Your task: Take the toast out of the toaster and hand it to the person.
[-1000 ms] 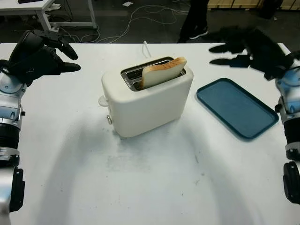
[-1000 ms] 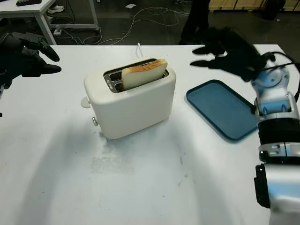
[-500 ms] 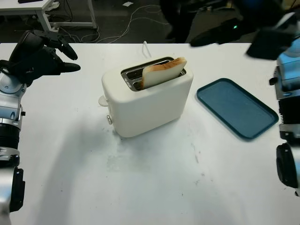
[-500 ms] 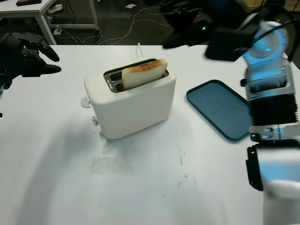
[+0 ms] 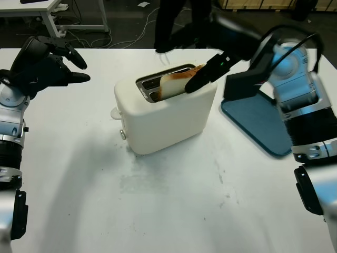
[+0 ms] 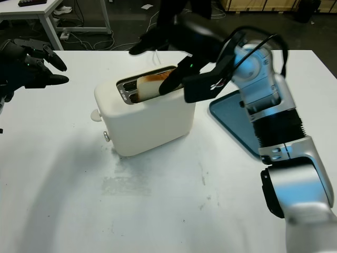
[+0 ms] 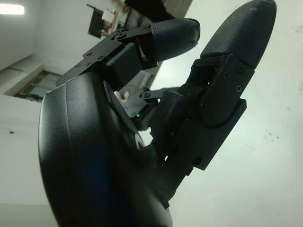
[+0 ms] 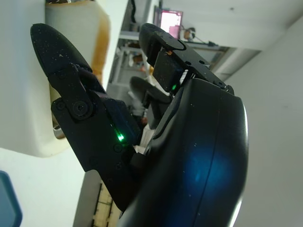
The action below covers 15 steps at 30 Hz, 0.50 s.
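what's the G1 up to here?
The right hand is above the white two-slot toaster, one finger at the slice of browned toast that stands up out of the slot; it has not gripped it. The left hand is open, raised at the table's left side. A dark blue plastic tray lies right of the toaster. A person's legs stand beyond the white table.

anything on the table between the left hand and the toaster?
No. In the left eye view, bare white table separates the open left hand from the toaster.
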Each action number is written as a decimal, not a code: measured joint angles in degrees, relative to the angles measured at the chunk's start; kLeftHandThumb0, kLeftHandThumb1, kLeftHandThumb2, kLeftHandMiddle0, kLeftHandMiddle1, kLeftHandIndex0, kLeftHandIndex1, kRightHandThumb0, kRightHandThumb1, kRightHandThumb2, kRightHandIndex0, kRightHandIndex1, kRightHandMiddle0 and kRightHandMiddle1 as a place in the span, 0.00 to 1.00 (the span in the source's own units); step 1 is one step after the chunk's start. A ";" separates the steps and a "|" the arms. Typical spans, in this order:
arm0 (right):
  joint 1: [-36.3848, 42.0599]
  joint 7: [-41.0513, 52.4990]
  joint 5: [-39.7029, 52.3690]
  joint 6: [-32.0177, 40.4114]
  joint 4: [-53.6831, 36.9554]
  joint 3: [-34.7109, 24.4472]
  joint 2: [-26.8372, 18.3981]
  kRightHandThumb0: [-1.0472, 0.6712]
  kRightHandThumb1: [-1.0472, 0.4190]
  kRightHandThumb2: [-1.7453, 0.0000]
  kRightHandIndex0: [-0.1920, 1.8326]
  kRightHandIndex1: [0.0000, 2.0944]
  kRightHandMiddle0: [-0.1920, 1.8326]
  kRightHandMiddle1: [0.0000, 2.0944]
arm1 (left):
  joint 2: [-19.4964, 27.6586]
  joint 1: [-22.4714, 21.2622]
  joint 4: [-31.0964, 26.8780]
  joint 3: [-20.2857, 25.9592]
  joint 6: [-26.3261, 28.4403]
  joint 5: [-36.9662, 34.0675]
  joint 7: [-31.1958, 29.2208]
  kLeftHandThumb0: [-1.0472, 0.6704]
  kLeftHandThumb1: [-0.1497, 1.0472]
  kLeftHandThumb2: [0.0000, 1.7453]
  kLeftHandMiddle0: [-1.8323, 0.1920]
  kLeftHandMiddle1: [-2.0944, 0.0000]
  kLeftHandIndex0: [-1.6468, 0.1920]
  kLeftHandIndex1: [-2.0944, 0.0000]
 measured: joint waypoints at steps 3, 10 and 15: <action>-0.01 -1.12 -1.57 -1.35 1.61 0.88 0.23 0.14 0.28 1.00 0.18 0.52 0.44 0.04 | 0.00 0.11 0.00 0.01 -0.01 0.00 0.00 0.00 0.69 0.00 0.37 0.53 0.37 0.52; -0.14 -3.82 -5.06 -4.39 6.35 1.92 0.24 0.19 0.27 1.00 0.20 0.51 0.44 0.05 | -0.02 0.14 -0.07 0.21 0.19 0.00 0.00 0.00 0.69 0.00 0.37 0.53 0.36 0.53; -0.72 -5.86 -6.13 -5.34 8.29 1.91 0.24 0.27 0.25 0.99 0.24 0.49 0.45 0.06 | -0.02 0.14 -0.08 0.26 0.23 0.00 0.00 0.00 0.70 0.00 0.37 0.53 0.37 0.53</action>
